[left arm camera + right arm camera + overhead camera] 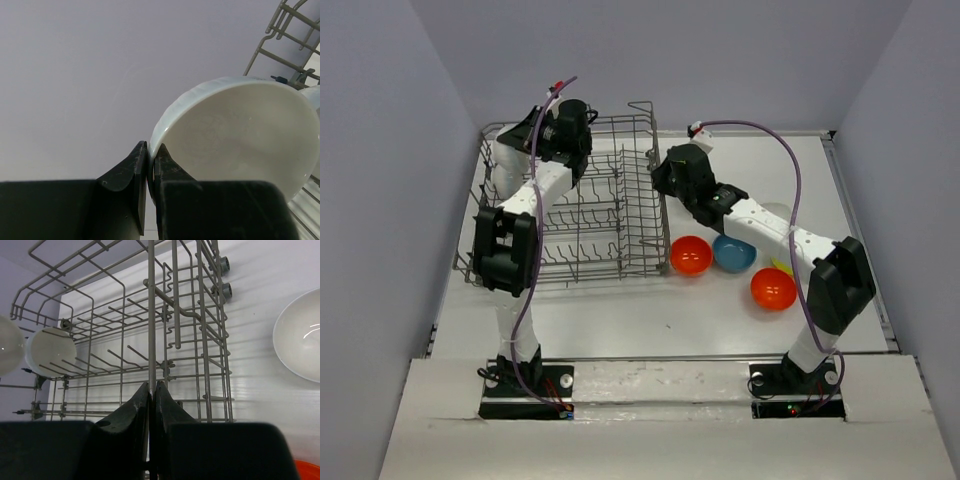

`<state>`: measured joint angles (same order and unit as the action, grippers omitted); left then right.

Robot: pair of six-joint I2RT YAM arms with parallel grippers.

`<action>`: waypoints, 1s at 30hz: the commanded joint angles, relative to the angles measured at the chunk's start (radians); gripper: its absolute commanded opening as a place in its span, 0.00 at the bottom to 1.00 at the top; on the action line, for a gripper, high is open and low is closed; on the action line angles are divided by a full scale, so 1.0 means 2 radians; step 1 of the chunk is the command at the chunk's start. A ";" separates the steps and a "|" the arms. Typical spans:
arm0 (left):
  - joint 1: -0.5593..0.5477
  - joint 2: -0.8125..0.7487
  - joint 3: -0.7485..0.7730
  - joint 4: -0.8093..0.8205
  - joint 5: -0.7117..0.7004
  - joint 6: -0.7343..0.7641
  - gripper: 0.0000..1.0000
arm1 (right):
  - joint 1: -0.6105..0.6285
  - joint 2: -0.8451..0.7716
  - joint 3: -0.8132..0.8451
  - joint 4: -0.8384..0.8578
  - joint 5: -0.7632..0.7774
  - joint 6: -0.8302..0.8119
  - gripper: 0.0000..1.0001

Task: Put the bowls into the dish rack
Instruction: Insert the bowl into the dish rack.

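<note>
Lower the white bowl, pinched at its rim in the closed left gripper above the far-left corner of the dish rack, edge-on between the tines beneath (right gripper clamped on a right-wall wire).

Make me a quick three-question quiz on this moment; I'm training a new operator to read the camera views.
1. True or false: the left gripper pinches the rim of a white bowl.
2. What is the right gripper closed on? A: the blue bowl. B: an upright wire of the dish rack. C: nothing.
3. In the top view, how many orange bowls sit on the table to the right of the rack?

Key: 1 true; 2 B; 3 two.
</note>
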<state>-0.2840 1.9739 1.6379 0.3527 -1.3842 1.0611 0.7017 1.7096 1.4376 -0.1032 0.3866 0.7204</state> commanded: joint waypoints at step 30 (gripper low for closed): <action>-0.022 0.017 -0.057 0.262 -0.037 0.218 0.00 | 0.009 0.002 -0.053 0.016 -0.016 0.003 0.01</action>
<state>-0.3290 2.0171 1.5177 0.7975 -1.4563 1.4803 0.7013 1.6943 1.3903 -0.0360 0.3721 0.7403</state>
